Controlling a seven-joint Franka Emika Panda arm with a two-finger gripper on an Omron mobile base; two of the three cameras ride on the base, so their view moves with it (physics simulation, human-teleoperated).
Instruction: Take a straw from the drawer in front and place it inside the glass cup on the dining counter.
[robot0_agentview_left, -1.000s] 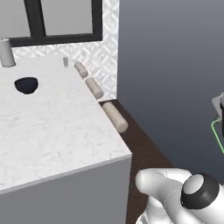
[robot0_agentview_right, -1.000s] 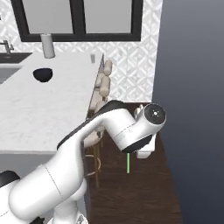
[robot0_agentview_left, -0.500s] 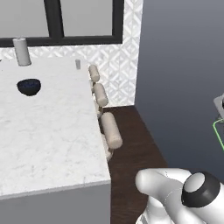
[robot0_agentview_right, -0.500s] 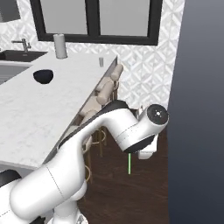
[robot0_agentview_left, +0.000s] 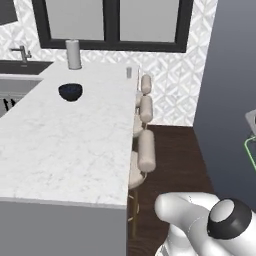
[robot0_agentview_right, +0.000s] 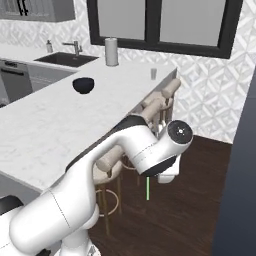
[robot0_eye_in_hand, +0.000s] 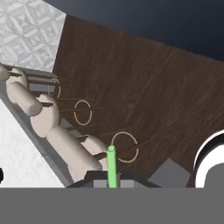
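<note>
- We carry the thin bright green straw (robot0_agentview_right: 147, 189) in our two-finger gripper (robot0_eye_in_hand: 112, 181); in the hand view it rises straight up between the finger tips, which are closed on it.
- In the right base view the straw hangs vertically below the hand, over the dark wood floor (robot0_eye_in_hand: 144, 83) beside the beige cushioned bar stools (robot0_agentview_left: 146, 150).
- The small clear glass cup (robot0_agentview_right: 153, 74) stands at the far end of the long white marble dining counter (robot0_agentview_left: 65, 145), near its stool-side edge.
- The cup lies well ahead of and above the straw, so we judge the straw must be lifted above the rim, kept upright, then lowered in.
</note>
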